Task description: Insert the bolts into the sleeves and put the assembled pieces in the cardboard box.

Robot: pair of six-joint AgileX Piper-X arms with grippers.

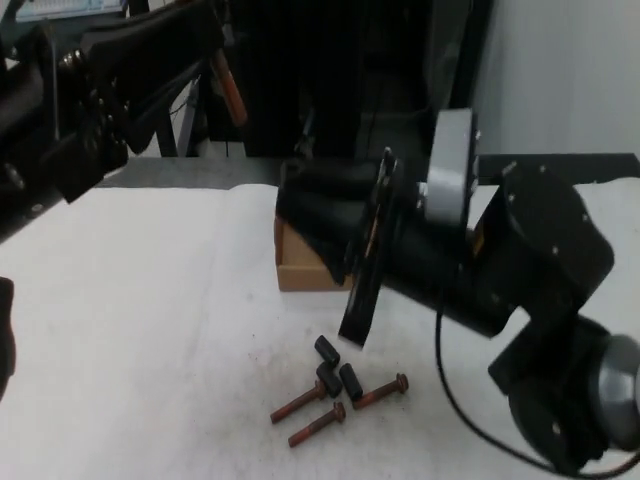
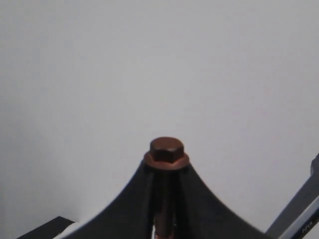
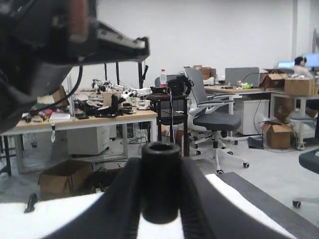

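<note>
My left gripper is shut on a copper bolt, whose hex head sticks out past the fingertips. In the high view that arm is raised at the back left, the bolt's shaft pointing down toward the right. A black sleeve sits upright between the fingers of my right gripper, open end facing outward. The right arm hangs over the cardboard box. Three loose bolts and three black sleeves lie on the white cloth in front of the box.
The left arm looms across from the right gripper, above the sleeve. Behind the bench are desks, chairs and boxes. White cloth stretches to the left of the loose parts. A cable trails from the right arm.
</note>
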